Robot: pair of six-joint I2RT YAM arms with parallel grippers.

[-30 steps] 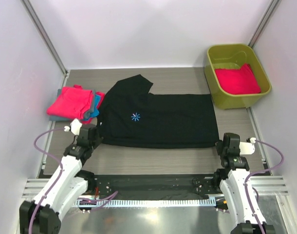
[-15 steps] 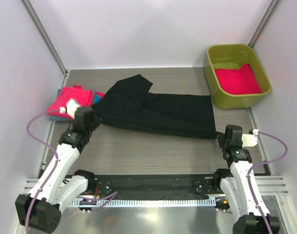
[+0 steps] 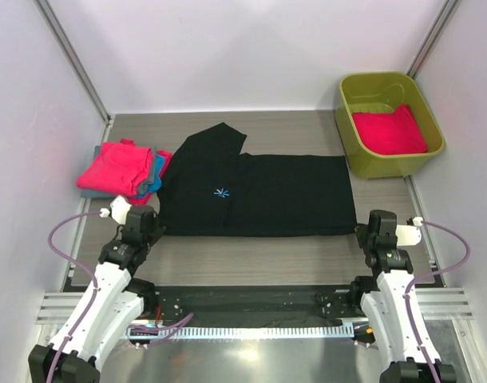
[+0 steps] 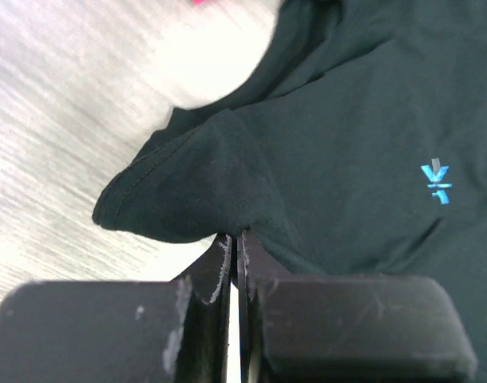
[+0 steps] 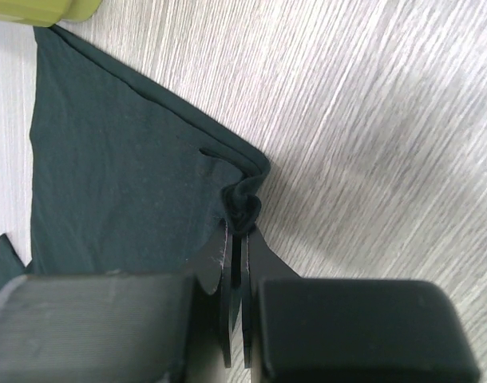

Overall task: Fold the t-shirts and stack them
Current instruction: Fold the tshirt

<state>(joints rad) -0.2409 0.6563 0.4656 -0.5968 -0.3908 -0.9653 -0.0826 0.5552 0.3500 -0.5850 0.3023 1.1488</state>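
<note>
A black t-shirt (image 3: 259, 195) with a small pale-blue starburst mark (image 3: 221, 192) lies spread across the middle of the table. My left gripper (image 3: 152, 231) is shut on its near left corner; in the left wrist view the cloth (image 4: 227, 183) bunches at the pinch of my left gripper (image 4: 237, 237). My right gripper (image 3: 362, 232) is shut on the near right corner, where the right wrist view shows a knot of black cloth (image 5: 245, 203) between the tips of my right gripper (image 5: 239, 231). A stack with a hot-pink t-shirt (image 3: 116, 166) on top of a blue one (image 3: 156, 171) sits at the left.
An olive-green tub (image 3: 383, 163) stands at the back right, holding a hot-pink t-shirt (image 3: 389, 130). White walls close the table at the back and both sides. A black rail (image 3: 243, 302) runs along the near edge between the arm bases.
Both grippers lifted the shirt's near edge up and back, then drew it toward me again. The shirt's near edge is still held up off the table, slightly farther back than a second ago.
</note>
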